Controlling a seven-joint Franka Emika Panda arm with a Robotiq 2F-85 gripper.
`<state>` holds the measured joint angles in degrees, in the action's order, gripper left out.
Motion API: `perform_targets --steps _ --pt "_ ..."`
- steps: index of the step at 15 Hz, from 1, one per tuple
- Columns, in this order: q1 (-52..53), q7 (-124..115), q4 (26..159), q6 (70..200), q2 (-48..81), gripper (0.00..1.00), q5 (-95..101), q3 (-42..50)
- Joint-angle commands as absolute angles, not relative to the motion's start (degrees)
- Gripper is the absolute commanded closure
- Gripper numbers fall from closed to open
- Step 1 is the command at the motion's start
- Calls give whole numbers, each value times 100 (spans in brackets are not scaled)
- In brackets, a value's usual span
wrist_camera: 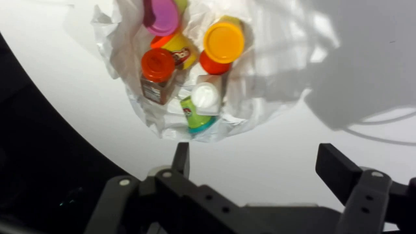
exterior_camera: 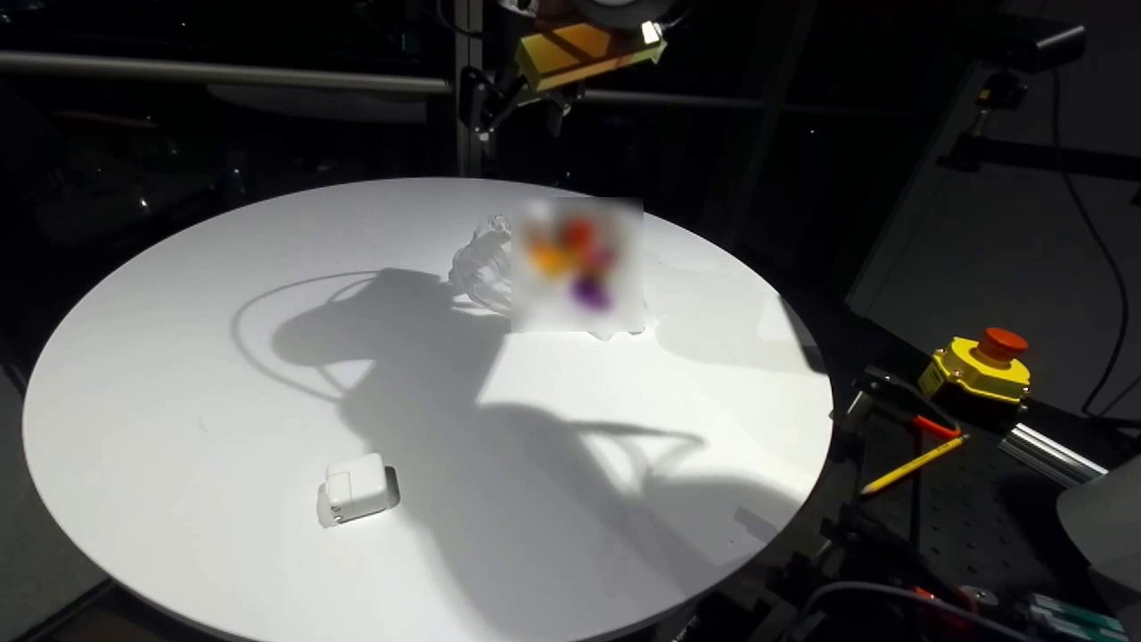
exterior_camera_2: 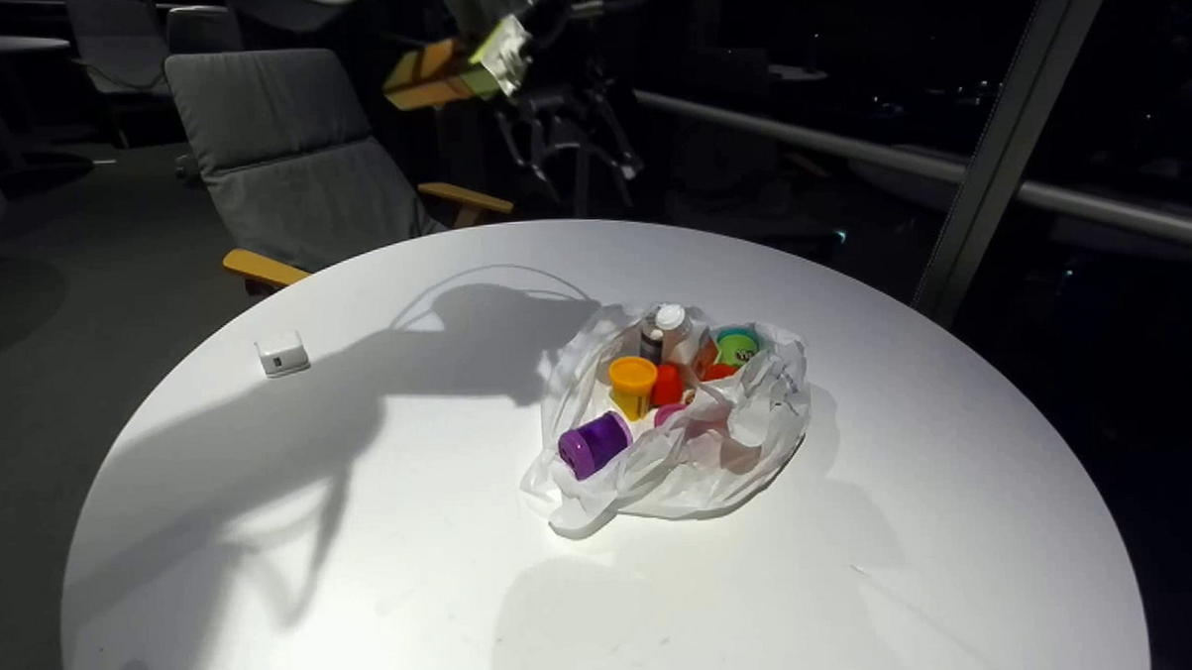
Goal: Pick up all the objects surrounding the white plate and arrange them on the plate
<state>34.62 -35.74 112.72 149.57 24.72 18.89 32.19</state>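
- In the wrist view the tool (wrist_camera: 254, 152) has its fingers wide apart with nothing between them, above the table (wrist_camera: 276, 136) and just beside the bag (wrist_camera: 120, 58), crinkled white stuff that seems to serve as the task's plate
- There the bottle (wrist_camera: 205, 96) overlaps the green tub (wrist_camera: 194, 115), which lies tipped; whether they touch I cannot tell, and a finger coming down too close could topple the bottle or snag the thin film and drag the whole load
- In an exterior view the purple tub (exterior_camera_2: 595, 444) lies on its side at the bag's low edge, near the orange tub (exterior_camera_2: 632, 385); a nudge to the bag could roll it out, since those soft folds likely hold it loosely
- In an exterior view the block (exterior_camera: 358, 486) sits on the table, well apart from the bag, and looks like the one piece left to fetch; white on white may spoil the aim, a crooked pinch could let it slip, and dropping it onto crowded lids could bounce it off
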Motion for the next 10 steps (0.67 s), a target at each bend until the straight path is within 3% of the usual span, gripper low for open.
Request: perform_targets --steps 1,5,10 --pt "2709 -2875 11045 14098 1942 0 1342 1706" --pt "1957 -2067 10607 13655 2498 0 464 237" --pt "1686 -1006 10142 13235 3402 0 327 -564"
